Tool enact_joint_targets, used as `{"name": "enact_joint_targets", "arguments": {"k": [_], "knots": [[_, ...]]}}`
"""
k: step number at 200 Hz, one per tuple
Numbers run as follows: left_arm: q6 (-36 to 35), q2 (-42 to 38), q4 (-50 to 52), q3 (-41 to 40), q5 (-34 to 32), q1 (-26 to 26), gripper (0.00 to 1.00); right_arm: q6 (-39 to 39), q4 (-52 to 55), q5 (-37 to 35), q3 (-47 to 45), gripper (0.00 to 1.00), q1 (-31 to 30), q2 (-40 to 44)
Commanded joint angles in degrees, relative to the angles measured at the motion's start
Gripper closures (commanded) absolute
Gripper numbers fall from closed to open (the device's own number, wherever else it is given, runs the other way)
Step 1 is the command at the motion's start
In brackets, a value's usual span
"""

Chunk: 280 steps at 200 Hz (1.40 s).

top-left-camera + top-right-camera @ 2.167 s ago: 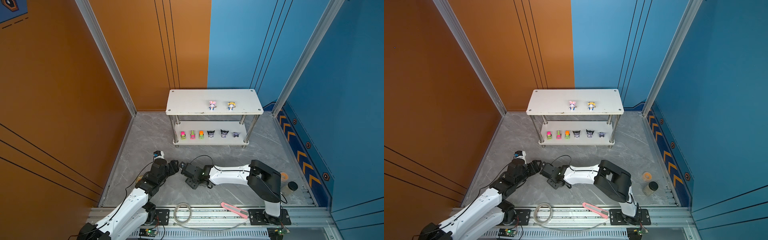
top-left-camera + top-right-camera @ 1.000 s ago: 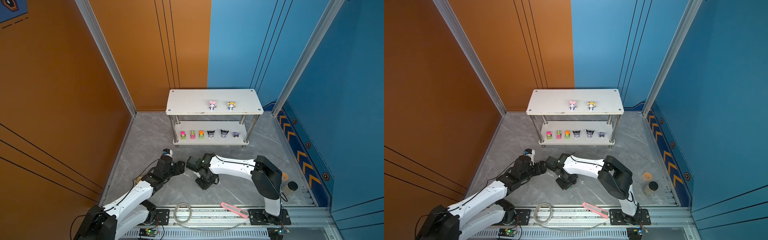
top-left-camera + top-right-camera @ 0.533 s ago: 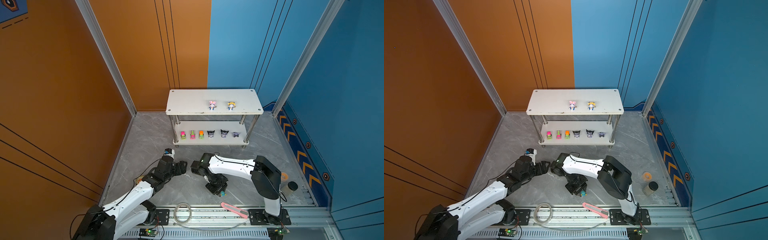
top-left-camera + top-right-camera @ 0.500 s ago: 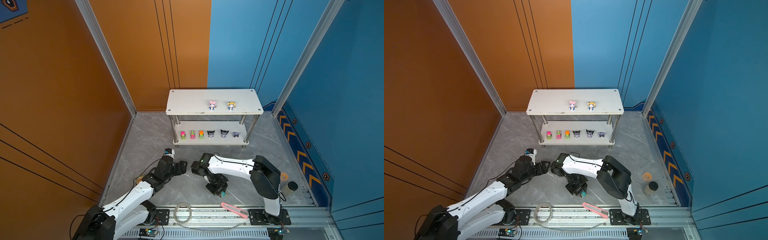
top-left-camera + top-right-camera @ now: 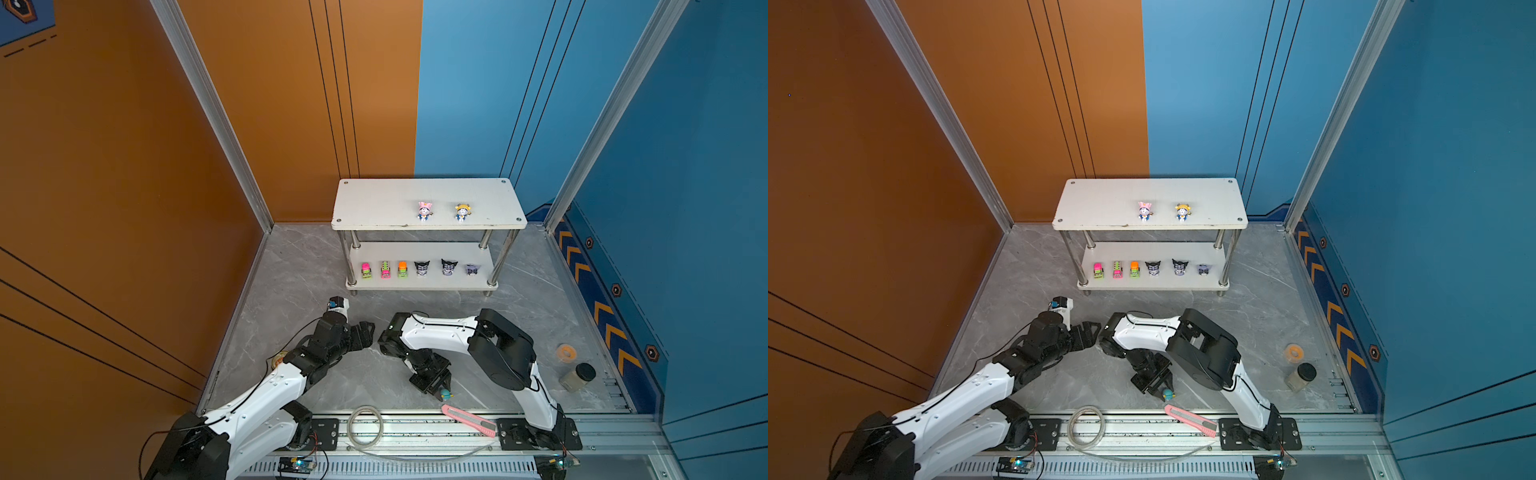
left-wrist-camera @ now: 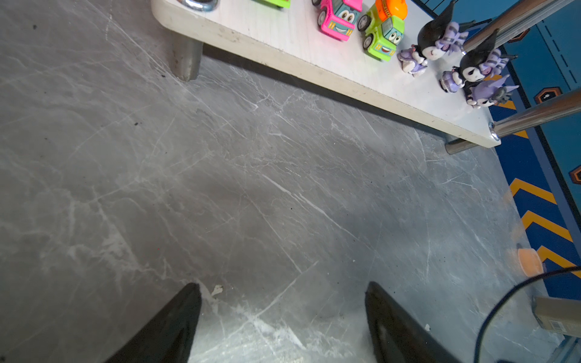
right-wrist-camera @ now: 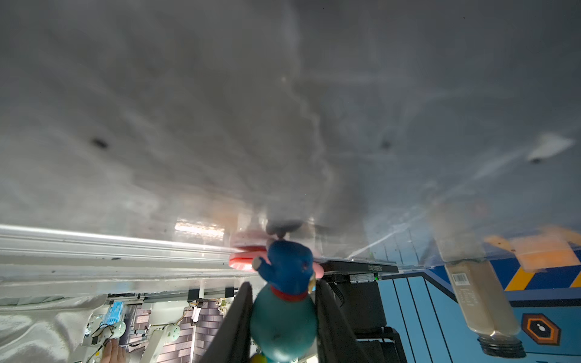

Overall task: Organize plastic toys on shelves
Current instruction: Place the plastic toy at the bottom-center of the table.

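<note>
At the near edge of the grey floor (image 5: 291,270), just beyond the pink knife (image 5: 468,417), the right gripper (image 5: 437,385) points down toward the near rail. Its jaws are closed part-way on the teal-hatted figurine (image 5: 445,394). In the right wrist view the two black fingers (image 7: 239,323) clamp the round teal head of this figurine (image 7: 284,314) from either side. Its blue body juts out past the fingertips toward the floor. That view is blurred, so it cannot be told whether the feet touch the floor.

The left gripper (image 5: 365,334) hangs over bare floor to the far left of the figurine and well apart from it. In its wrist view the left gripper (image 6: 283,286) has its jaws spread wide with nothing between them.

The rack (image 5: 382,203) stands at the far side of the floor. On its top board are the pink-hatted figurine (image 5: 424,210) and, to its right, the yellow-hatted figurine (image 5: 462,212). On the lower board, from left to right, stand three trucks (image 5: 385,269), two black figurines (image 5: 449,267) and a pale purple one in one row.

A coil of clear tubing (image 5: 365,424) lies on the rail, left of the knife.
</note>
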State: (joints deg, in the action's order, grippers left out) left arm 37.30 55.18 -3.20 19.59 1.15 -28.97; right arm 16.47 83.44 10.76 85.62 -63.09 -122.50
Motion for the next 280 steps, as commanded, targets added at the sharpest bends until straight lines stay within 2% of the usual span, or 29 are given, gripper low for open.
{"name": "enact_joint_targets", "arguments": {"k": [1,89,104,163,214,237,258,280], "knots": [[-0.6,1.1,-0.9,0.1,0.4,-0.6,0.16,-1.2,-1.3,-1.1,1.3,0.70,0.7,-0.6],[-0.5,3.6,-1.9,0.9,0.2,-1.8,0.15,1.6,-9.1,-8.3,2.4,0.47,1.1,3.4],[-0.6,3.6,-1.7,1.0,0.0,-1.9,0.15,2.6,-10.5,-9.7,1.5,0.45,0.8,6.7],[-0.7,3.7,-1.5,1.9,-0.1,-2.6,0.15,8.6,-17.6,-11.2,-7.4,0.44,-0.1,15.0],[-0.7,2.8,-0.1,2.3,-1.2,-3.7,0.15,15.3,-29.8,-10.7,-16.9,0.44,0.6,22.4],[-0.7,2.2,0.6,2.5,-1.7,-4.1,0.15,17.1,-35.9,-8.1,-20.5,0.44,1.1,24.3],[-0.7,2.1,1.0,2.7,-1.9,-4.4,0.15,18.2,-39.2,-7.2,-22.8,0.48,1.4,24.5],[-0.8,2.4,1.2,3.1,-2.1,-4.5,0.15,19.0,-40.9,-6.3,-24.4,0.58,1.7,24.6]]}}
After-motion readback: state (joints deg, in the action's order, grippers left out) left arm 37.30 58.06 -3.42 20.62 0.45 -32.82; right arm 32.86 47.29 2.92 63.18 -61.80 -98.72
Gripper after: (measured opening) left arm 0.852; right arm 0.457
